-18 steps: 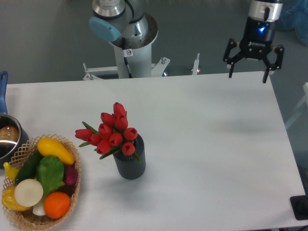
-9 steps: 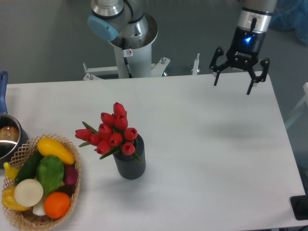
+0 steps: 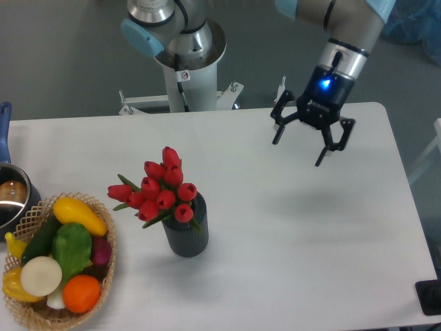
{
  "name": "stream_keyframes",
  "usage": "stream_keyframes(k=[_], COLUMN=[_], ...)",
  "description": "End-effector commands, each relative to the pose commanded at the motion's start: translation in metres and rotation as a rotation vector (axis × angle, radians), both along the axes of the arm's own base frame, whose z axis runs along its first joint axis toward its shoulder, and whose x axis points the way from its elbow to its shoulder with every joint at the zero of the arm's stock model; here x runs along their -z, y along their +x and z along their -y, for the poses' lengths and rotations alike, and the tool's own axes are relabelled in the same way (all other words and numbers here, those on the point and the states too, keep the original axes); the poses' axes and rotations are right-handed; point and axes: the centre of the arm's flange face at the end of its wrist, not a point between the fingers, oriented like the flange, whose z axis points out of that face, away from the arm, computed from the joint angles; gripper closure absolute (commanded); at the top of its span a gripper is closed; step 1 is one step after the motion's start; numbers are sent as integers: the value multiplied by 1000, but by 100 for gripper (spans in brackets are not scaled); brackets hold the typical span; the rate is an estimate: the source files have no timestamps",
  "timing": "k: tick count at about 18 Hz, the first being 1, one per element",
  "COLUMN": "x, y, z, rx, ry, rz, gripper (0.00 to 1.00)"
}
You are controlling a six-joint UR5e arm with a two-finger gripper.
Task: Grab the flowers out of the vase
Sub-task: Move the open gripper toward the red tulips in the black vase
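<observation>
The gripper hangs above the table with its fingers spread apart and nothing between them. The flowers stand in the vase, well apart from it to the left. Their stems are hidden inside. The basket and the pot are cut off by the left edge.

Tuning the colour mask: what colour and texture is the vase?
Dark grey-black with vertical ribs down its sides; the vase shows clearly in the fixed camera view.
</observation>
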Motion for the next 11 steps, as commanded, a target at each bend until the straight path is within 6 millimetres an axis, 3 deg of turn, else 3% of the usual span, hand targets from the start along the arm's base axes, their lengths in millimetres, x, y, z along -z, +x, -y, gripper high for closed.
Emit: stream_keyframes(k=[5, 8, 11], x=[9, 26, 39], y=[19, 31, 42], z=[-27, -47, -53], rx=[64, 106, 131], ry=[-17, -28, -28], rz=[10, 43, 62], gripper=[0, 0, 0])
